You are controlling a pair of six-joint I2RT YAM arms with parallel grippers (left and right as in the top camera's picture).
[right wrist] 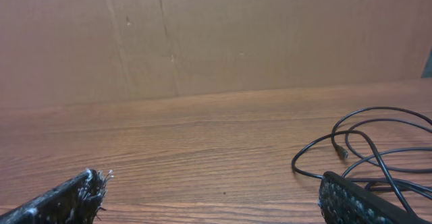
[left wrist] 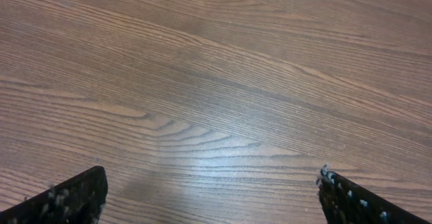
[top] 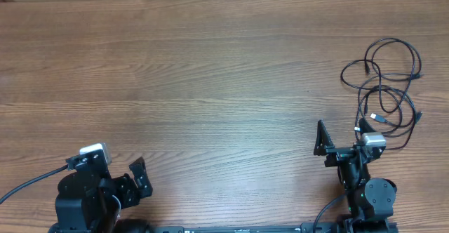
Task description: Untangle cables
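1. The right pincer (top: 342,143) is released. Its fingers are spread wide and only bare surface (top: 210,71) shows between them.
2. The left pincer (top: 139,177) is also released. Its wrist view shows wood grain only, with no cord in sight.
3. The cables (top: 384,85) lie on the surface as one loose tangle of overlapping loops. The tangle sits ahead of the right pincer, offset to its right-hand side.
4. The nearest loops lie just beside the right-hand finger of that pincer. The pictures do not show whether they touch.
5. The long axis of the tangle runs away from the right pincer, roughly along its forward direction. The farthest loop lies well ahead.
6. A silvery plug (top: 377,118) lies close in front of the right wrist. A dark plug end (top: 367,69) lies farther ahead, inside the loops.
7. The right arm is the nearer one. The left pincer is well apart from the tangle, across the surface.
8. Judgement: the open gap of the right pincer faces bare wood to the left of the tangle. The coming move likely calls for a shift to its right and forward, to bring one strand between the fingers.
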